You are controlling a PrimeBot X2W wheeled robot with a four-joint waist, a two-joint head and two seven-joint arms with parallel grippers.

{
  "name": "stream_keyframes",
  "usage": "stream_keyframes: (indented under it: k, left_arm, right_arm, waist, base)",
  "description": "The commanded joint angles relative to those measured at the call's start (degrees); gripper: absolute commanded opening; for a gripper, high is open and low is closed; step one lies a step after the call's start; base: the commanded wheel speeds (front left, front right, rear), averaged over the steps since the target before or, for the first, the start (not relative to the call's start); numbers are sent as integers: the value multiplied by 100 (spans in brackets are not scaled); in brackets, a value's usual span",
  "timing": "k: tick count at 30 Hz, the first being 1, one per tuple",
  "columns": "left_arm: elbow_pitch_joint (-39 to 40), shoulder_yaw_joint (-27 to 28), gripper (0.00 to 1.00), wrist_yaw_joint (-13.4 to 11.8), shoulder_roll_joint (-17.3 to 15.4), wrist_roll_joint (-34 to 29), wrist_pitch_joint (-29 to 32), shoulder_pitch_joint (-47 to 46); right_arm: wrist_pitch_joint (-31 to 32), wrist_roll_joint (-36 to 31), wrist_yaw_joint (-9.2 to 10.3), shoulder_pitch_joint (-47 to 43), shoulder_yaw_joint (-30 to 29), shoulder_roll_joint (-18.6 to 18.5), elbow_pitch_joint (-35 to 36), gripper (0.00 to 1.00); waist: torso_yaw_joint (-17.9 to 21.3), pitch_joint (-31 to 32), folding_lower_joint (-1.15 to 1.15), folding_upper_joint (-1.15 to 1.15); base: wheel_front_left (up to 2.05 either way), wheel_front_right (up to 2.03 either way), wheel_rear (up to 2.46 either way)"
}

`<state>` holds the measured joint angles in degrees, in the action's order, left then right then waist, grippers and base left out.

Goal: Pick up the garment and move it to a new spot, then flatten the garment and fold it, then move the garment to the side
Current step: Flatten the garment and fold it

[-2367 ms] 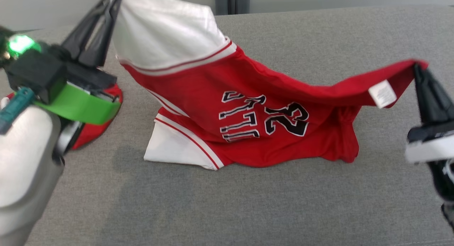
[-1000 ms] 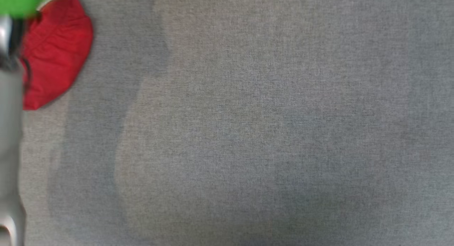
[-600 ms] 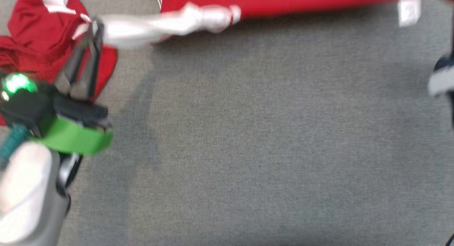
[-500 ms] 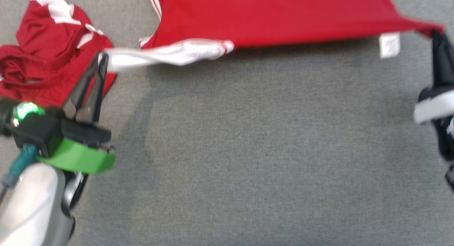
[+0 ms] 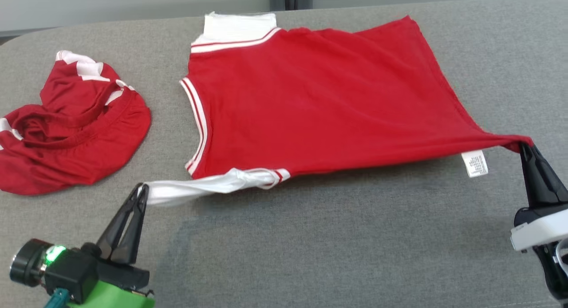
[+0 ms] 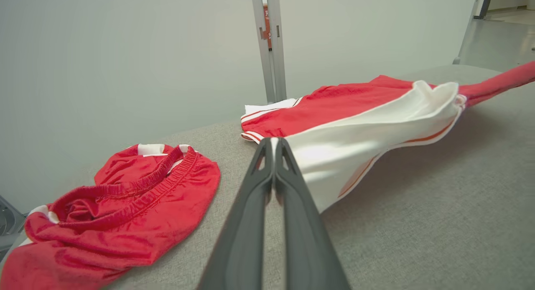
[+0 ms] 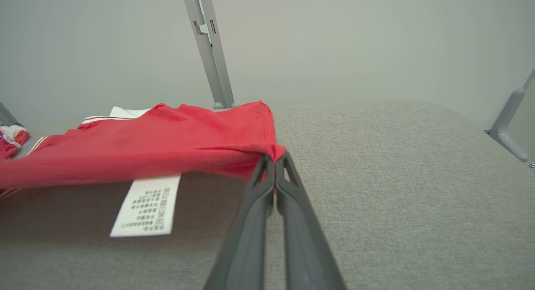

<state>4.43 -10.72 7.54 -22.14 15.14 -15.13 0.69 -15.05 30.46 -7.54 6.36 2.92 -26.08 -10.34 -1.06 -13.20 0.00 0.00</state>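
The red jersey [image 5: 310, 99] is stretched over the grey table [image 5: 355, 254], its far edge lying flat and its near edge lifted. The left gripper [image 5: 141, 190] is clamped on the white sleeve [image 5: 195, 190] and the right gripper [image 5: 526, 147] pinches the red hem corner beside the white tag [image 5: 475, 163]. Crumpled red shorts [image 5: 71, 130] lie apart, off to the left.

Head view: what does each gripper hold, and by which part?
The red jersey with white sleeves: left gripper pinches one white sleeve's edge, right gripper its red hem corner.
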Motion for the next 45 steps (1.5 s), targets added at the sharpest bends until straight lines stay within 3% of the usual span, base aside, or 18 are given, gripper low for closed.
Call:
stream_keyframes:
  k: [1,9,21,34,42,43,44,45]
  left_arm:
    - [82,29,0,-19,32,-57,-1,190]
    - [48,-199,0,-22,125,-240,-1,267]
    - [-901,-515,0,-20,382,-379,-1,-1119]
    - [-1881,-1004,0,-19,282,-453,-1,-2546]
    - [-1997,-884,0,-19,349,-521,-1,-2950]
    - [-2029,-874,31,-19,362,-517,-1,-2955]
    - [-2073,-862,100,-19,381,-510,-2,-2964]
    - [-2079,-807,100,-19,412,-527,-1,-2989]
  right_arm:
    - [-17,-57,9,-195,-66,1,94,0]
    - [9,-115,9,-607,-66,-43,35,0]
    - [206,-46,9,468,349,27,-851,0]
    - [51,12,9,1826,835,145,-1931,0]
    - [-16,130,9,2311,959,179,-2305,0]
    - [-13,159,9,2340,954,191,-2343,37]
    - [-13,185,9,2376,935,203,-2346,100]
    - [-16,209,9,2404,898,234,-2311,100]
  waist:
    - [63,148,0,0]
    - [-76,267,0,0]
    - [-226,-104,0,0]
    - [-169,-625,0,0]
    - [-169,-784,0,0]
    - [-168,-785,0,0]
    - [-169,-780,0,0]
    - [-172,-772,0,0]
  base:
    - [0,0,0]
    - [0,0,0]
    - [0,0,0]
    - [0,0,0]
    - [0,0,0]
    - [0,0,0]
    - [0,0,0]
    - [0,0,0]
